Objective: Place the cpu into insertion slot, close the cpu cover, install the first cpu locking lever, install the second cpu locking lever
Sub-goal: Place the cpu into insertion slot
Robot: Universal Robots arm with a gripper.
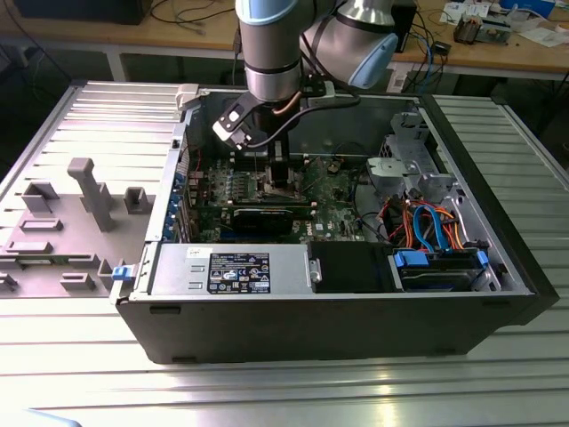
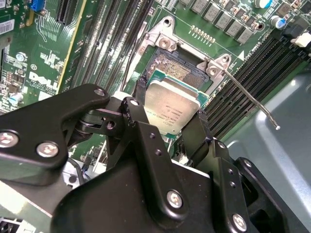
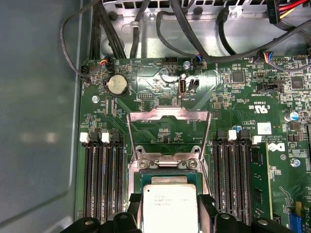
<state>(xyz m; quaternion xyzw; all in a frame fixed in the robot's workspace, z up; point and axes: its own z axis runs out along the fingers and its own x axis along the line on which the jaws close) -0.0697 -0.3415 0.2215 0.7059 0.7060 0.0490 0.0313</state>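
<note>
Pinching the cpu [image 3: 170, 208] by opposite edges, gripper [image 2: 171, 104] clamped on it, metal top left bare. Holding it just over the insertion slot [image 2: 175, 68], mid-board between memory slots [image 3: 99, 179], not yet seated. Cpu cover [image 3: 167, 127] swung up, lever [image 2: 252, 97] splayed off the socket corner: nothing blocking.

Arm [image 1: 271, 53] vertical, pointing straight down; claw [image 2: 170, 111] low, black fingers [image 2: 141, 126] clamped on cpu [image 3: 170, 208] edges.
</note>
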